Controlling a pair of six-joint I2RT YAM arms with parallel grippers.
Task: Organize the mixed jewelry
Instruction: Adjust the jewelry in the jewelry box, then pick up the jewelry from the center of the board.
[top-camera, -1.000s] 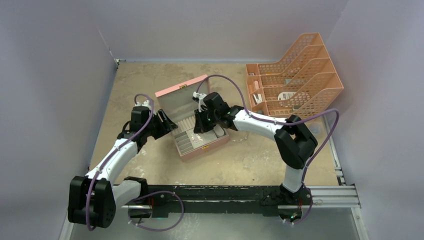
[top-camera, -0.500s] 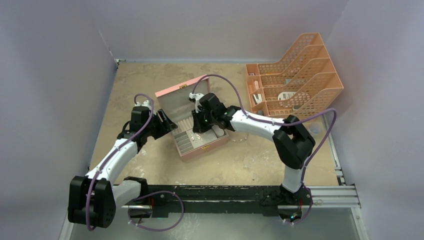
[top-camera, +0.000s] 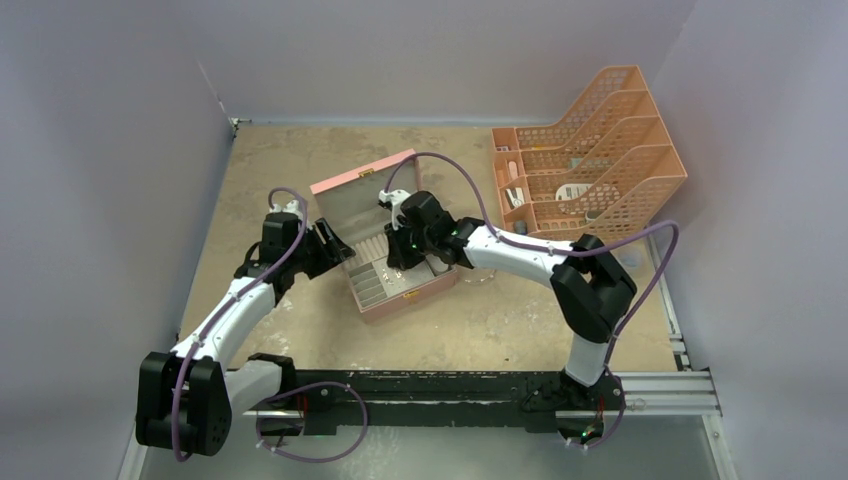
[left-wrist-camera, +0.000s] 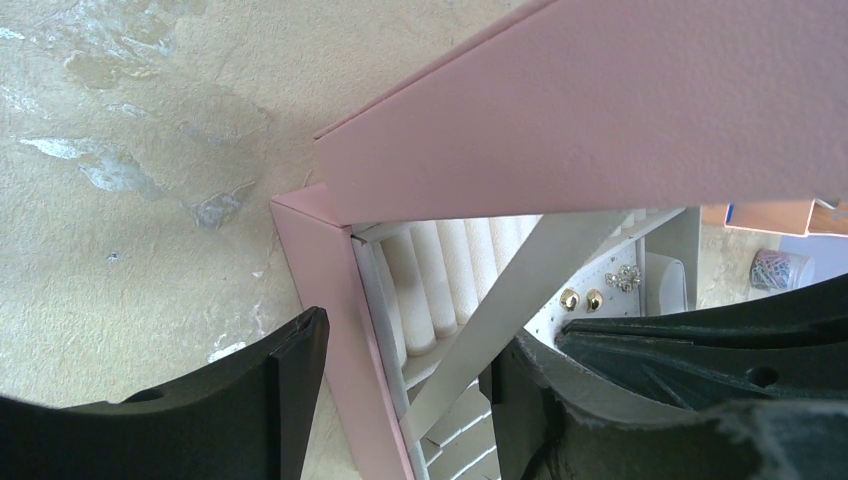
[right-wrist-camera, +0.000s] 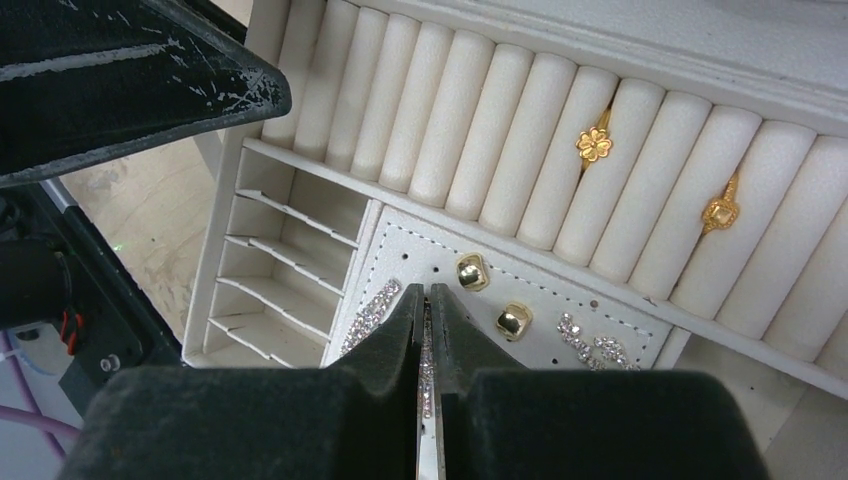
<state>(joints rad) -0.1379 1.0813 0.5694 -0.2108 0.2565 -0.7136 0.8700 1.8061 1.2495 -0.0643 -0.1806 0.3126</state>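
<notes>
— Currently held?
— One sparkly chain strip (right-wrist-camera: 427, 365), pinched by the right gripper (right-wrist-camera: 427, 298), jaws pressed together, above the stud pad (right-wrist-camera: 440, 245); gold rings (right-wrist-camera: 594, 142) slotted at two o'clock.
— Handling?
— Likely light, limp, fragile; grip mid-length. Left gripper (left-wrist-camera: 410, 350) spread astride the box (left-wrist-camera: 330, 300) wall.

- Pale lilac walls (top-camera: 450, 60) close in my counter (top-camera: 270, 160) on three sides.
- Its tan top is mottled and worn.
- Soft, even light falls everywhere.

Bright diffuse light, faint soft shadows, overhead view sharp, wrist foregrounds blurred
</notes>
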